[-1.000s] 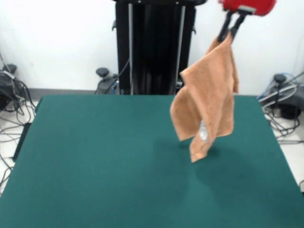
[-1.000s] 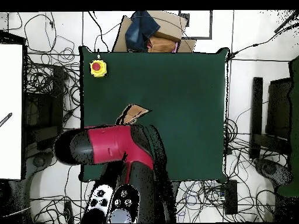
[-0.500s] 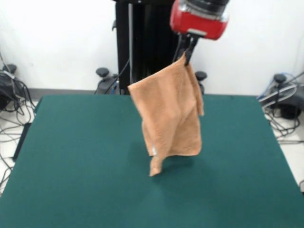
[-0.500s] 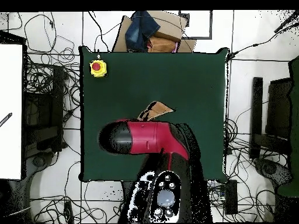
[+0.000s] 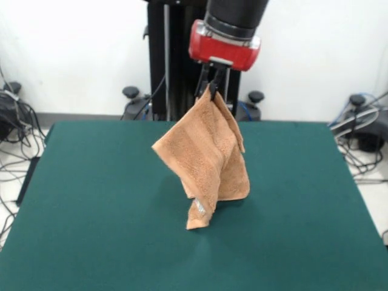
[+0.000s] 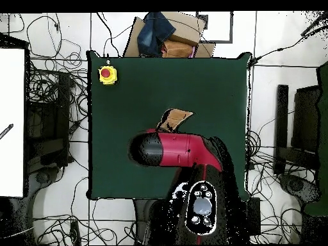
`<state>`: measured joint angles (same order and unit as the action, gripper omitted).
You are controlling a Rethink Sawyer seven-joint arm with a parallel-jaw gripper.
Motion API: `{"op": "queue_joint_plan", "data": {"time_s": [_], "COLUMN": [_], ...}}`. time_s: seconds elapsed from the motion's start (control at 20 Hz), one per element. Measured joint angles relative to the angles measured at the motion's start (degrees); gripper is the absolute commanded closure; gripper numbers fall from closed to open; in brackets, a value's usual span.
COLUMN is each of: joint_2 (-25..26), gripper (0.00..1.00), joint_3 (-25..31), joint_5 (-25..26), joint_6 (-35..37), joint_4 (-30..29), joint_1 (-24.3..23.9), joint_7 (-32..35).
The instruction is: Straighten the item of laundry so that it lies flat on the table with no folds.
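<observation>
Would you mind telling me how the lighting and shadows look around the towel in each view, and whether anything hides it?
Front view: even, soft light; the towel hanging from the gripper casts only a faint shadow on the table near its lowest corner; no glare. Overhead view: the red and black arm covers most of the towel, so only a small part shows beyond it.

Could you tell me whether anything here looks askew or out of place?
Yes: the towel is not flat. It hangs from one corner pinched in the gripper, draped in folds, with its lowest corner at or just above the green table. Nothing looks spilled or damaged.
</observation>
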<state>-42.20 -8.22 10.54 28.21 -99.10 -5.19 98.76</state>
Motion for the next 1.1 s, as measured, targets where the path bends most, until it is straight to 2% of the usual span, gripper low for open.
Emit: {"op": "queue_joint_plan", "data": {"time_s": [0.5,0.85,1.1], "joint_2": [0.1,0.3,0.1], "gripper": [1.0,1.0,1.0], "joint_3": [0.3,0.3,1.6], "joint_5": [0.0,2.9,4.6], "joint_6": [0.0,0.0,0.0], "joint_4": [0.0,0.4,0.8], "joint_1": [-1.1,-2.3,-5.9], "joint_7": [0.0,0.0,-0.1]}}
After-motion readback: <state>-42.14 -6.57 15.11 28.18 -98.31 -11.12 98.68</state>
